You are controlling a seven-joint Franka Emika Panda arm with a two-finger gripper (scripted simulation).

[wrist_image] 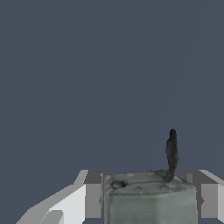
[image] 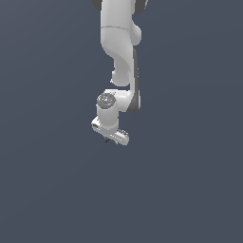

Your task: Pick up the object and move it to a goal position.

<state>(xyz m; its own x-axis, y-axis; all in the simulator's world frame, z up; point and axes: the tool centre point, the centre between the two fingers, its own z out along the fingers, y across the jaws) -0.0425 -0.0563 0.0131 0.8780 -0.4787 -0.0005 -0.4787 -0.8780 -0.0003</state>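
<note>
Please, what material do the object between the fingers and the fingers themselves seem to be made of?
The object: mottled grey, matte, stone-like or worn plastic; its thin dark tip looks rough. The render leaves the true material open. The fingers of the gripper: flat grey and white, smooth, probably plastic or painted metal.

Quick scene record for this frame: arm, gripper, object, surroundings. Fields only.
arm: white Panda, reaching down from the top of the exterior view
gripper: white, fingers on both sides of the object
object: greyish block with thin dark tip, sitting between the fingers
object in exterior view: only a small dark speck under the gripper
contact: fingers appear flush with the block's sides
surroundings: plain dark grey-blue background
goal marker: none visible
</note>
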